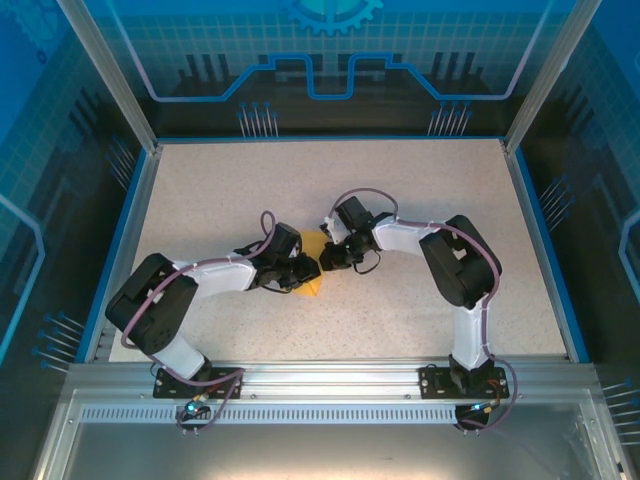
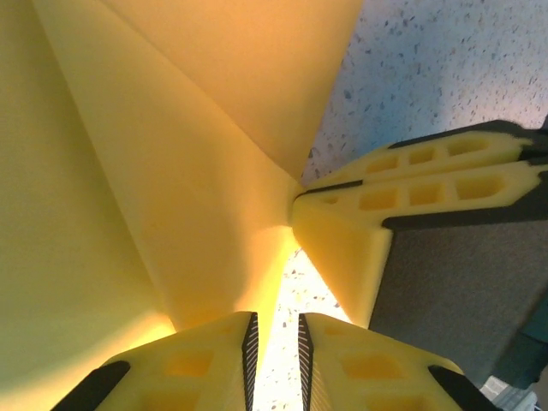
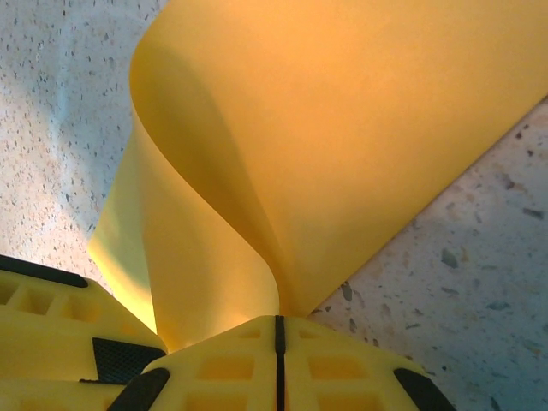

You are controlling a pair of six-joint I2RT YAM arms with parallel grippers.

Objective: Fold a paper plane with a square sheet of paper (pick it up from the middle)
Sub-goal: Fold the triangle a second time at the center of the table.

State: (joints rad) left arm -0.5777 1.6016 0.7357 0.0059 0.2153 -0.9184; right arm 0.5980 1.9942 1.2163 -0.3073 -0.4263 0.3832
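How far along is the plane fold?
Done: the sheet is raised and curled over. In hand: right gripper pinches it shut; left gripper sits beside it, jaws slightly apart. Left: pressing flat creases; no pointed dart shape yet.

One sheet of paper [image 1: 311, 287], orange-yellow, lies near the middle of the one table [image 1: 420, 190]. Two robot arms are mounted at the near edge: one left arm [image 1: 160, 310] and one right arm [image 1: 460, 265]. There are two grippers, the left gripper [image 1: 300, 270] and the right gripper [image 1: 332, 256], one per arm. Each gripper has two yellow fingers [image 2: 197, 368], making four in all, and the left wrist view shows all four. There are two base mounts, one on the left [image 1: 195, 380] and one on the right [image 1: 465, 380]. Two purple cables [image 1: 268, 225] run along the arms, one each. Two metal posts [image 1: 105, 70] rise at the far corners, one left and one right.
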